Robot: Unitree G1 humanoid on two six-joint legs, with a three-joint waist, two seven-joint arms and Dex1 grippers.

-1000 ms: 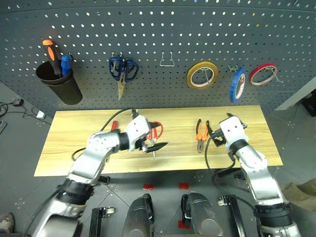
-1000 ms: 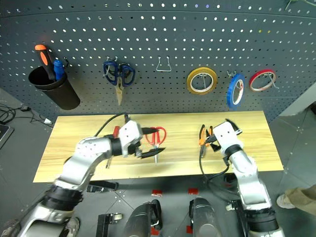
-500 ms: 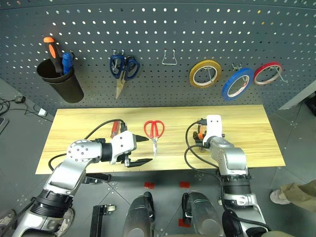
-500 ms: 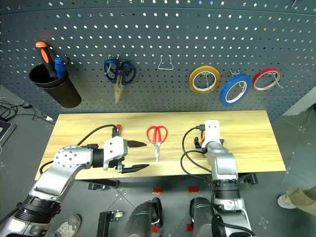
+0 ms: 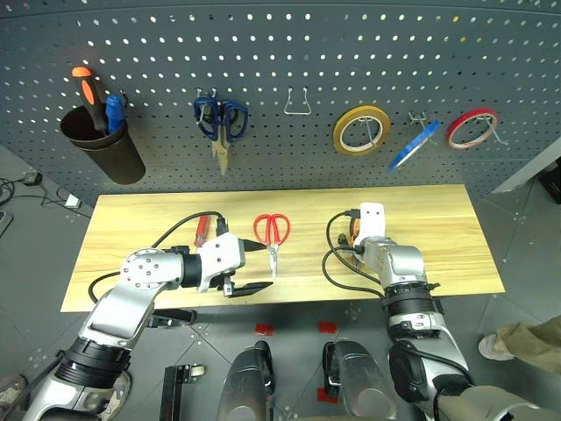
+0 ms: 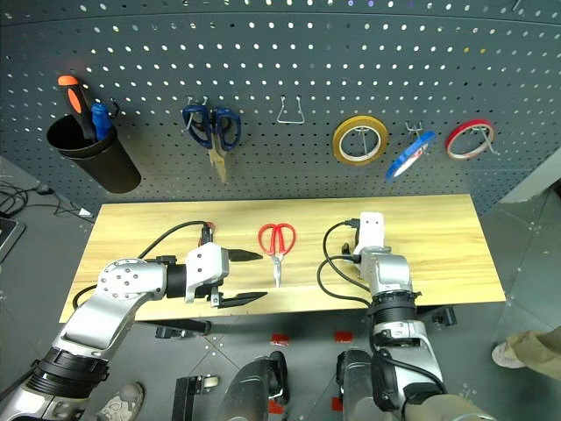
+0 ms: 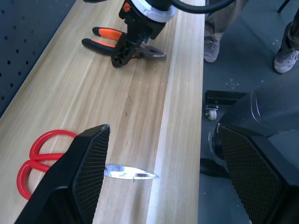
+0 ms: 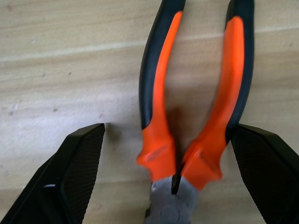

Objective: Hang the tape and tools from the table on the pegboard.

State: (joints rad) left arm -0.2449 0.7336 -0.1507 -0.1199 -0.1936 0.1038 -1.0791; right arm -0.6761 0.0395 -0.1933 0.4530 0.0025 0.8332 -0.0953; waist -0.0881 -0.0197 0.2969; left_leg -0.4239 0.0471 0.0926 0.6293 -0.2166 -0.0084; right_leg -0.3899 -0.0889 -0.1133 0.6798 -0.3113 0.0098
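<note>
Pliers (image 8: 196,116) lie flat on the worktop (image 5: 456,254), and my right pincer (image 8: 170,172) stands over them with its fingers (image 8: 70,177) spread wide, one on each outer side of the orange-and-black handles, not touching them. Bare wood shows between the left finger and the nearest handle. From the head view the pliers are mostly hidden under my right wrist, right of the red scissors (image 5: 272,232).

Taking the red scissors as the landmark: they lie at the worktop's middle, handles toward the pegboard (image 5: 280,53), blade tips toward the front edge. My left pincer (image 5: 248,267) hovers just left of their blades, fingers apart and holding nothing; one fingertip reaches out near the front edge of the worktop. The red-handled screwdriver (image 5: 202,228) lies further left of the scissors, partly behind my left arm.

On the pegboard, above and right of the scissors, the blue tape (image 5: 412,145) hangs on a hook, tilted, between the yellow roll (image 5: 361,130) and the red roll (image 5: 471,128). An unused hook (image 5: 297,103) sits nearly straight above the scissors. The worktop's right end, beyond the pliers, is open wood out to its edge.
</note>
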